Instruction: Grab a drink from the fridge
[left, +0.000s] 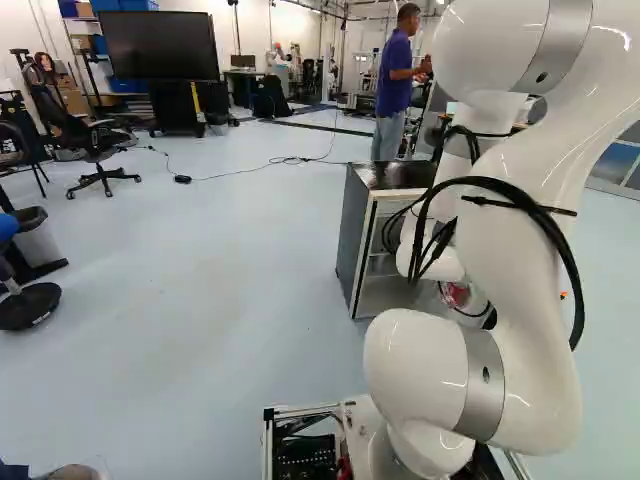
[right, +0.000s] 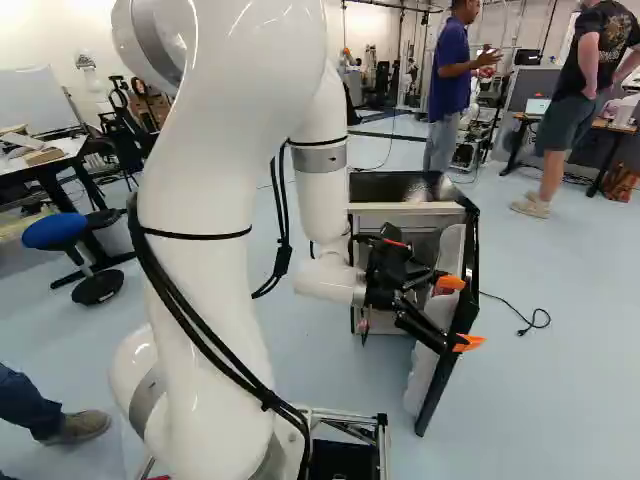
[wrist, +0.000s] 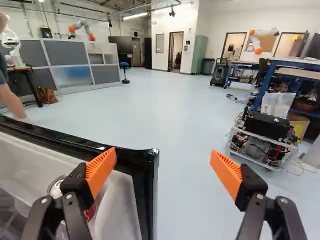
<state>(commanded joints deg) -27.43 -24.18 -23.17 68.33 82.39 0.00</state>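
In the right base view my gripper (right: 459, 314) reaches over the open door (right: 437, 392) of the small fridge (right: 405, 209). The fridge (left: 352, 235) stands behind my arm in the left base view. Seen from the wrist, my gripper (wrist: 164, 172) is open and holds nothing. One finger is over the inner side of the door, the other beyond its outer side, with the black door edge (wrist: 149, 167) between them. A red can (wrist: 90, 212) with a silver top sits in the door's shelf, partly hidden by the finger on that side.
A wheeled cart with electronics (wrist: 262, 137) stands on the floor beyond the door's outer side. A black cable (right: 533, 320) lies right of the fridge in the right base view. A blue stool (right: 57, 232) and a table (right: 62, 160) are at that view's left.
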